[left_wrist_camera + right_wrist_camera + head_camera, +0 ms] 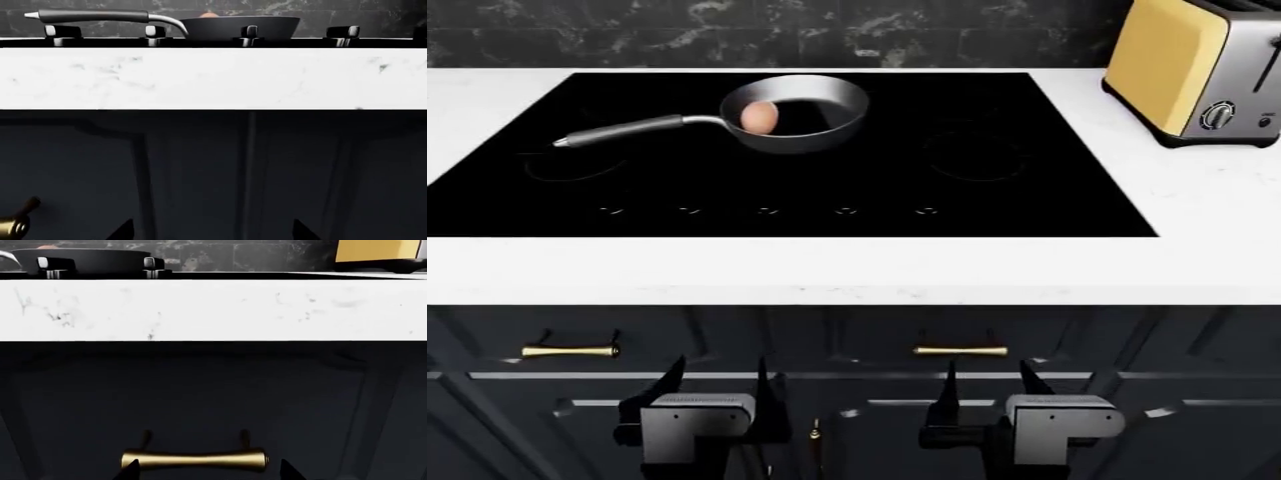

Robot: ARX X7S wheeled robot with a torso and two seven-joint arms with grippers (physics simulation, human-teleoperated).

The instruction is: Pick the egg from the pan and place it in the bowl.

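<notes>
So your egg is sitting in the pan, over toward the left side of the pan's black interior, touching the bottom near the wall. The pan is resting on the black cooktop, toward the far side and a bit left of centre, with its long handle pointing off to the left. From the left wrist view you're only getting a sliver of the egg peeking over the pan's rim, with the cooktop knobs lined up in front of it.

Both your grippers are hanging down low, near the dark cabinet fronts, well below the white marble counter. The left gripper has its fingers spread apart with nothing between them, and the right gripper is the same, jaws parted and holding nothing. Both are well apart from the pan.

There's a yellow toaster sitting on the counter at the far right. Brass drawer handles are showing on the cabinets just above your grippers, and the right wrist view is looking straight at one. I'm not seeing the bowl in any of the views.
</notes>
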